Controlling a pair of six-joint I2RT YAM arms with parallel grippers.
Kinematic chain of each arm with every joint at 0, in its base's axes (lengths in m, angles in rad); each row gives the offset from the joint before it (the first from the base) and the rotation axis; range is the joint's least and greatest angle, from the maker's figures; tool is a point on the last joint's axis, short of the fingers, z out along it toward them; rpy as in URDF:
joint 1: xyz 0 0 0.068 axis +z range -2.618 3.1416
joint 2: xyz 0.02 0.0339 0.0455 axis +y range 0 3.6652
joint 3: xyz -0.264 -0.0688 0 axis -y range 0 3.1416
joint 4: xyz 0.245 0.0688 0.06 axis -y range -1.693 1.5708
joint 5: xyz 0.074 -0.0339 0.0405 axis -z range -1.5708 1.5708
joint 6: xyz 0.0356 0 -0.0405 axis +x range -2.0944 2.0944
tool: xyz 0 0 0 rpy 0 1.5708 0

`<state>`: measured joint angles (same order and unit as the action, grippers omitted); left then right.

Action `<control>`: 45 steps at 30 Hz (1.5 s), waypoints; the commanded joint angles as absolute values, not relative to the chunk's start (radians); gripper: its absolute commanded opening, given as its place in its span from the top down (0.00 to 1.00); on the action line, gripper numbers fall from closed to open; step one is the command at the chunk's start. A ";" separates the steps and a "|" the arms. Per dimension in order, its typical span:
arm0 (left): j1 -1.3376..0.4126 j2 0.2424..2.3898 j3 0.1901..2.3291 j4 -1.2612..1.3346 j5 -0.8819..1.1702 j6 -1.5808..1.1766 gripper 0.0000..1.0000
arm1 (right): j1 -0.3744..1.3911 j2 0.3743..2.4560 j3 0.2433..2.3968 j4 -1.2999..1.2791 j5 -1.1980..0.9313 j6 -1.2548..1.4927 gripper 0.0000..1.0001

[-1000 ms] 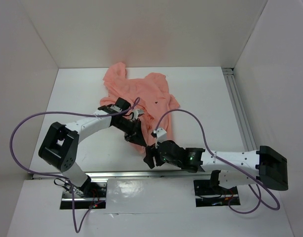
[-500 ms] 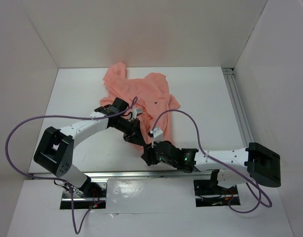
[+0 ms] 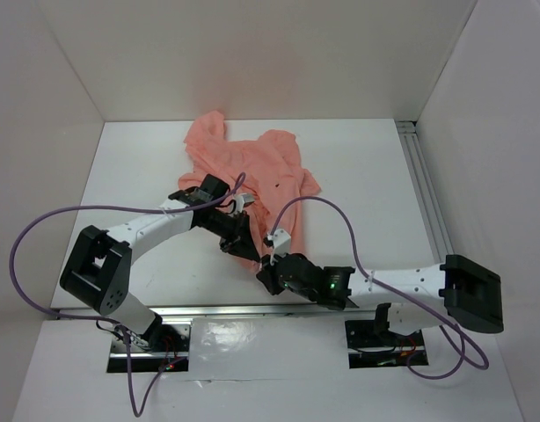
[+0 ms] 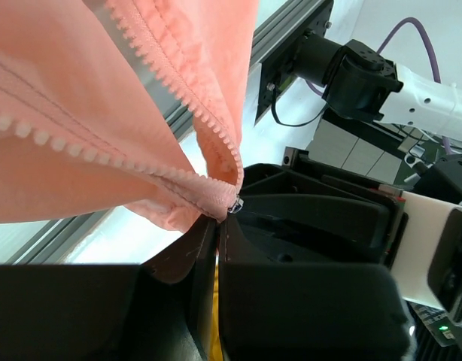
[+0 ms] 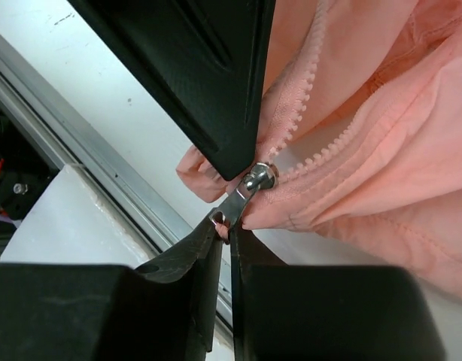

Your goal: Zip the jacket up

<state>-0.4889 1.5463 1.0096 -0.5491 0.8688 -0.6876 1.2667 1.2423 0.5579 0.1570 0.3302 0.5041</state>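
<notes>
The left arm reached in low from the left with its elbow bent, and the left gripper (image 3: 237, 236) pointed toward the near right, jaws pressed together on the hem of the jacket (image 3: 252, 163) at the foot of its zipper. The right arm lay stretched leftward along the near edge. The right gripper (image 3: 266, 279) sat just beside the other, jaws pinching the zipper pull (image 5: 236, 204). The jacket lay crumpled mid-table (image 3: 367, 185) — long axis running from the grippers toward the far wall, hem nearest.
</notes>
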 commanded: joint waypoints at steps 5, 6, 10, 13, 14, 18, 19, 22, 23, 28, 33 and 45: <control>-0.492 1.519 1.009 -0.554 0.871 -0.680 1.00 | 1.278 1.123 0.578 0.066 0.383 0.502 1.00; -0.492 1.519 1.000 -0.554 0.871 -0.680 1.00 | 1.278 1.114 0.589 0.057 0.394 0.502 1.00; -0.492 1.528 1.000 -0.554 0.871 -0.670 1.00 | 1.278 1.075 0.598 0.034 0.405 0.502 1.00; -0.492 1.537 1.000 -0.554 0.871 -0.661 1.00 | 1.278 1.065 0.621 0.023 0.391 0.492 1.00; -0.492 1.537 1.000 -0.554 0.871 -0.661 1.00 | 1.278 1.065 0.638 0.011 0.381 0.492 1.00; -0.492 1.537 1.000 -0.554 0.871 -0.643 1.00 | 1.278 1.074 0.664 0.000 0.371 0.483 1.00; -0.492 1.537 1.000 -0.554 0.871 -0.634 1.00 | 1.278 1.074 0.664 0.000 0.371 0.483 1.00; -0.492 1.546 1.000 -0.563 0.882 -0.621 1.00 | 1.278 1.065 0.684 -0.011 0.382 0.474 1.00; -0.492 1.546 1.000 -0.563 0.882 -0.612 1.00 | 1.278 1.065 0.701 -0.020 0.382 0.460 1.00; -0.492 1.546 0.989 -0.563 0.873 -0.603 1.00 | 1.201 1.091 0.756 -0.071 0.292 0.434 1.00; -0.492 1.537 0.989 -0.572 0.853 -0.581 1.00 | 1.083 1.100 0.788 -0.080 0.113 0.405 1.00; -0.492 1.546 0.980 -0.590 0.844 -0.552 1.00 | 0.924 1.169 0.831 -0.069 -0.235 0.383 1.00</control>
